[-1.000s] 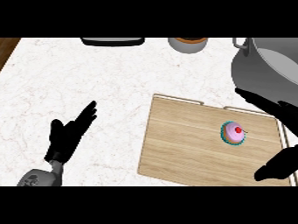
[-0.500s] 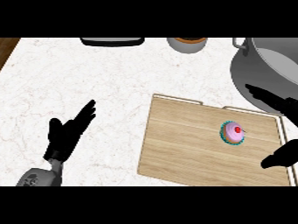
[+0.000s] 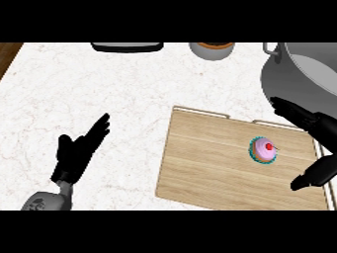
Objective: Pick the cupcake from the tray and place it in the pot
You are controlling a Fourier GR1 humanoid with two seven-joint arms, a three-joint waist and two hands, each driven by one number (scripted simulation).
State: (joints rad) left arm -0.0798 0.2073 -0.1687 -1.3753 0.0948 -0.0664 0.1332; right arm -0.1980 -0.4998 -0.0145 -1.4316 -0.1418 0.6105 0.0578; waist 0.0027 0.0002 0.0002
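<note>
Task barely begun: cupcake (image 3: 264, 149) sits untouched on the wooden tray (image 3: 207, 168), right of its middle. Right hand (image 3: 324, 143) is spread wide, fingers on the far side and thumb on the near side of the cupcake, nothing held. Pot (image 3: 302, 74) waits far right. Left hand (image 3: 80, 150) rests open near left w/ fingers straight. Left to do: grasp, lift, carry to pot.

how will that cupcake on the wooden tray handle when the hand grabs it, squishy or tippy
The cupcake looks small beside the open right hand, so it is probably light. Its pink frosting and cherry top would likely smear if squeezed from above. Standing free on the flat tray, it may slide or tip when nudged sideways.
</note>
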